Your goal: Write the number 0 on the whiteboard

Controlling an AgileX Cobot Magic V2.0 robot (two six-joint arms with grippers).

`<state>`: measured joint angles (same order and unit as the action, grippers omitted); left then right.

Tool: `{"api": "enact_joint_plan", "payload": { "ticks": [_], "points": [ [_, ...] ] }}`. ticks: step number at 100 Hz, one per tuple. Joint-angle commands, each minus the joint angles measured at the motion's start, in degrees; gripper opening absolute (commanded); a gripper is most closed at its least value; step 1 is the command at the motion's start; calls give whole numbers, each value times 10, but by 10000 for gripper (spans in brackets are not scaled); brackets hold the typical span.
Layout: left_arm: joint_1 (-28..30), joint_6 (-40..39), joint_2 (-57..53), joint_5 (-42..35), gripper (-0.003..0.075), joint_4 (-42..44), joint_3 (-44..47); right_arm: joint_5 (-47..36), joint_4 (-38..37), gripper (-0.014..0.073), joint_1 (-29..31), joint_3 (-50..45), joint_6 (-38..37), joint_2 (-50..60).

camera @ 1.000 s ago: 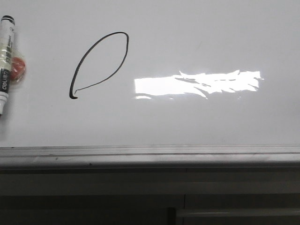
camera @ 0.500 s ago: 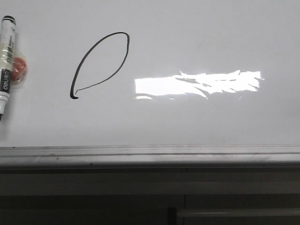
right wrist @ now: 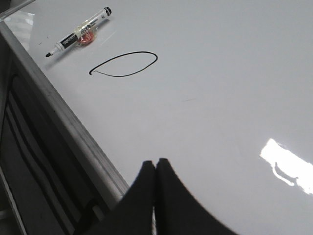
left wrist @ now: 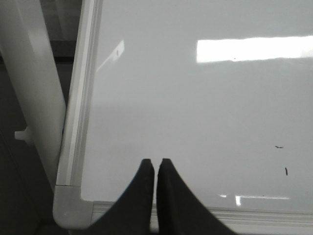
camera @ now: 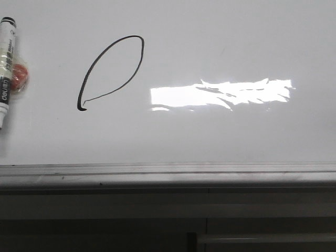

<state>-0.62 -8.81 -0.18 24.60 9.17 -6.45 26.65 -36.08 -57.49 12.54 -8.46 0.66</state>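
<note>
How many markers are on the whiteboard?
1. The marker lies at the left edge of the whiteboard, left of the number 0, with its tip uncapped. It is partly cut off in the front view, so more could lie beyond that edge.

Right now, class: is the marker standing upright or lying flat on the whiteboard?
Lying flat. The marker rests lengthwise on the whiteboard, beside the number 0, and neither gripper holds it.

Whiteboard (camera: 220, 131): glossy white, grey frame. Number 0 (camera: 111, 72): thin black line. Marker (camera: 6, 68): white barrel, black cap, red-orange blob attached.
</note>
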Motion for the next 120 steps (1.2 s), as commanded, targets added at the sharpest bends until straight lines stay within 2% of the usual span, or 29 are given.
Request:
{"api": "enact_joint_plan", "payload": {
  "ticks": [1, 17, 24, 37, 53, 73, 120],
  "points": [
    [3, 5, -16, -39, -20, 16, -9, -40, -18, -69, 1, 13, 0, 0],
    [3, 5, -16, -58, -20, 22, 53, -40, -18, -69, 1, 13, 0, 0],
    [3, 5, -17, -102, -20, 22, 86, -40, -18, -69, 1, 13, 0, 0],
    [3, 7, -17, -119, -20, 23, 85, -40, -18, -69, 1, 13, 0, 0],
    [3, 33, -17, -81, -20, -10, 86, -40, -18, -69, 1, 13, 0, 0],
    [3, 162, -17, -73, -20, -73, 86, -40, -18, -69, 1, 13, 0, 0],
    [3, 169, -17, -76, -20, -84, 86, -40, -18, -69, 1, 13, 0, 0]
  ]
}}
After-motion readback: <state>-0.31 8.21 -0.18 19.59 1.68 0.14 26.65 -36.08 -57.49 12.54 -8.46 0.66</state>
